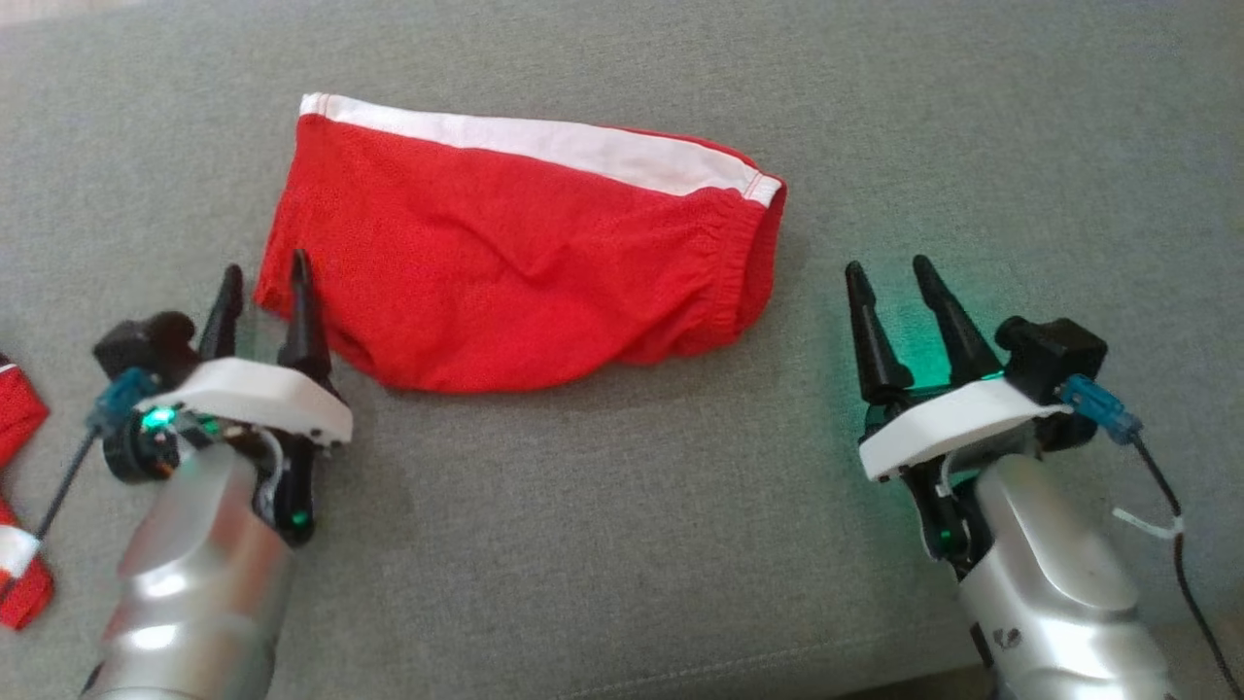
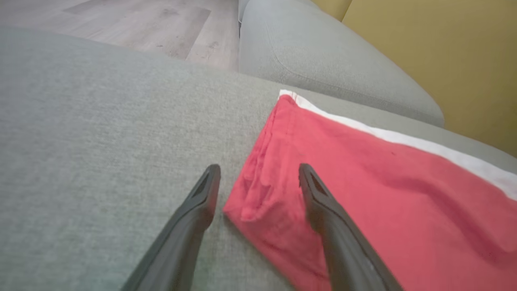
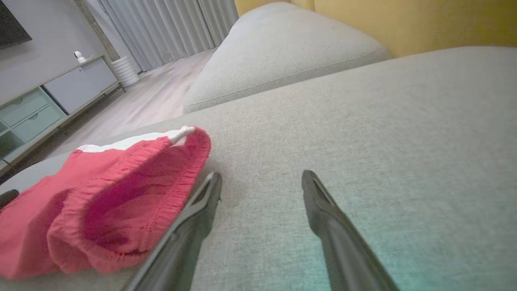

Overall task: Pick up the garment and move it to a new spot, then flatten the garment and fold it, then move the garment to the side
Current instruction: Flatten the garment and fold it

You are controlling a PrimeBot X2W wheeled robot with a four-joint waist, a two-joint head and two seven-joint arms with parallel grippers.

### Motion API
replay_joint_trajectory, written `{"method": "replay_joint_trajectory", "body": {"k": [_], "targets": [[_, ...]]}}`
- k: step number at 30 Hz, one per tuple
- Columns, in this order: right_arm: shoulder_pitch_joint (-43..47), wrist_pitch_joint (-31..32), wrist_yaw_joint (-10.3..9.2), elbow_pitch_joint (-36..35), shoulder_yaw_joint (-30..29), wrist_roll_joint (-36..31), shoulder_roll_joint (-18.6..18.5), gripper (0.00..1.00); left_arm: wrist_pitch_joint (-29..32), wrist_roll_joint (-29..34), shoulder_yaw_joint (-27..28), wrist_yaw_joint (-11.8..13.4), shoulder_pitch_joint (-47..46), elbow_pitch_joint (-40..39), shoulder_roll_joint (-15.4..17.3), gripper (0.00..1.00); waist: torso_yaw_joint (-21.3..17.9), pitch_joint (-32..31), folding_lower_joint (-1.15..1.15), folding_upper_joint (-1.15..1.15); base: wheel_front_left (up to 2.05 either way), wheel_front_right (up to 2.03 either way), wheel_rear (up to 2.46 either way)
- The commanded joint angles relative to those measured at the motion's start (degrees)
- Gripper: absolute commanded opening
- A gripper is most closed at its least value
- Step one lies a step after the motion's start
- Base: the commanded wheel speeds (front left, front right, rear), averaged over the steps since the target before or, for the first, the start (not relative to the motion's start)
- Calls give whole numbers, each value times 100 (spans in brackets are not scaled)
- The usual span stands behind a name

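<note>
Grey woven fabric of the seat cushion (image 1: 622,544) lies under both arms. Nearest, the left gripper (image 1: 266,267) has its jaws spread wide and holds nothing. To its left, at the edge of the head view, lie pieces of another red cloth (image 1: 21,413). In the left wrist view this left gripper (image 2: 259,167) straddles the garment's near corner. One finger is over bare cushion and the other over the red fabric; whether it touches cannot be told. The right gripper (image 1: 887,264) is likewise spread wide and empty, with a green glow on the cushion beneath it.

The garment (image 1: 505,262), red and lightly wrinkled, lies flat between the two grippers. It starts at the left gripper's fingertips and ends short of the right gripper's, with bare cushion between. Its gathered waistband (image 1: 739,282) faces the right gripper. In the right wrist view the garment (image 3: 113,202) lies just left of the right gripper (image 3: 262,174). A white band (image 1: 544,141) runs along the garment's far edge, beyond both sets of fingertips.

Farther ahead of the left gripper are another grey cushion (image 2: 335,64), a pale wood floor (image 2: 141,24) and a yellow sofa back cushion. Far beyond the right gripper stand curtains (image 3: 169,24) and a low cabinet (image 3: 60,93).
</note>
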Motion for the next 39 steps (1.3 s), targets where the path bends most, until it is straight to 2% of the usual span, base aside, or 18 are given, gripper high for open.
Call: {"method": "replay_joint_trajectory", "body": {"k": [1,6,7,8,9,10,16,23,31,32,33,39], "targets": [[30,-63,-4,-277,-23,-152,106,100,-54,143,116,-4,-89,79,119,100,-22,14,0,0,0,0,0],[110,-63,-4,-460,-140,-524,106,100,27,301,-139,-20,-172,786,-6,100,-57,-7,0,0,0,0,0],[123,-63,-4,-479,-159,-559,106,100,44,301,-166,-22,-194,914,-36,43,-58,-23,0,0,0,0,0],[123,-63,-4,-479,-159,-559,106,100,44,301,-166,-22,-194,914,-36,43,-58,-23,0,0,0,0,0],[139,-63,-4,-493,-167,-589,106,100,45,300,-195,-25,-209,1016,-69,4,-56,-43,0,0,0,0,0],[159,-63,-4,-502,-181,-582,106,100,42,291,-220,-28,-215,1100,-107,0,-48,-69,0,0,0,0,0],[312,-63,-4,-470,-264,-511,106,100,-43,203,-149,-17,-82,1148,-204,0,109,-372,0,0,0,0,0],[640,-63,-4,-381,-414,-485,106,100,-53,660,370,414,912,-112,-325,0,497,-844,0,0,0,0,0],[754,-63,-4,-397,-278,-461,106,100,-54,1119,679,536,1758,-913,-640,0,812,-998,0,0,0,0,0],[720,-63,-4,-419,-216,-437,106,100,-54,1173,712,538,1814,-989,-666,44,838,-993,0,0,0,0,0],[673,-63,-4,-457,-138,-430,106,100,-54,1224,732,539,1867,-1044,-691,100,867,-990,0,0,0,0,0],[160,-63,-4,-612,525,-321,106,100,-54,1457,779,505,2080,-1350,-776,100,1080,-879,0,0,0,0,0]]}}
